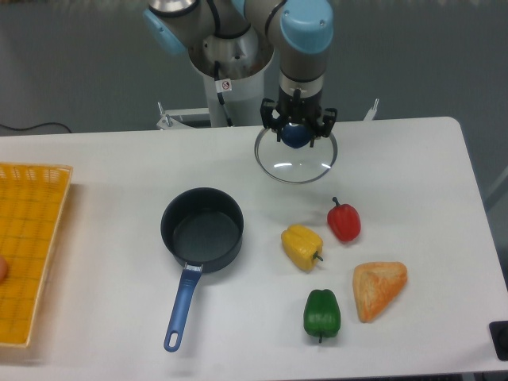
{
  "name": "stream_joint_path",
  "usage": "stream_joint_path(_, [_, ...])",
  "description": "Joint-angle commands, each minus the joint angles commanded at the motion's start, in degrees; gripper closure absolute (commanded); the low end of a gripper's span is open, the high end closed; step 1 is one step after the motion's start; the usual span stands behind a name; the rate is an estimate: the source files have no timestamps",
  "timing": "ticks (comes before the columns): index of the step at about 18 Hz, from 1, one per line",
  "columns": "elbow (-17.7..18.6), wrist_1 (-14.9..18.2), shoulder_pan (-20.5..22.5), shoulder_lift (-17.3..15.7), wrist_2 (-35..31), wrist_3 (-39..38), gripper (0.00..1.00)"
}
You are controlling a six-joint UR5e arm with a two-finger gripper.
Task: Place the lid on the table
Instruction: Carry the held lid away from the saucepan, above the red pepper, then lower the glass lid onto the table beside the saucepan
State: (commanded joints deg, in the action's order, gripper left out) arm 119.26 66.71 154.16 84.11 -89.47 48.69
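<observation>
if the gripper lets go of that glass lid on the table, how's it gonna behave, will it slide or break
The lid looks like rigid glass with a thin metal rim, so probably fragile if dropped. The gripper holds it by the small blue knob; released flat, it likely sits steady. The white table looks smooth, so it may slide.

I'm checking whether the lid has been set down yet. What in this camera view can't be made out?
- Whether the lid touches the table: the top-down angle hides any gap.
- Grip of the gripper on the knob: the fingers cover it.
- Yellow tray: cut by the left edge.
- Dark object: cut by the right edge.
</observation>
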Motion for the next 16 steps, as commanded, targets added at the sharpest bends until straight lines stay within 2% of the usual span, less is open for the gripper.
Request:
stream_joint_path(7, [0.7,-3.9,-0.2,4.0,-0.4,-1.1,0.55])
stream_joint_path(11, [1.5,-5.8,-0.3,5.4,-0.3,-1.4,0.55])
stream_joint_path(14, [3.1,-8.5,-0.4,6.1,-0.4,-1.4,0.55])
stream_joint_path(16, [3.4,-8.7,-0.4,6.2,-0.3,-1.4,0.55])
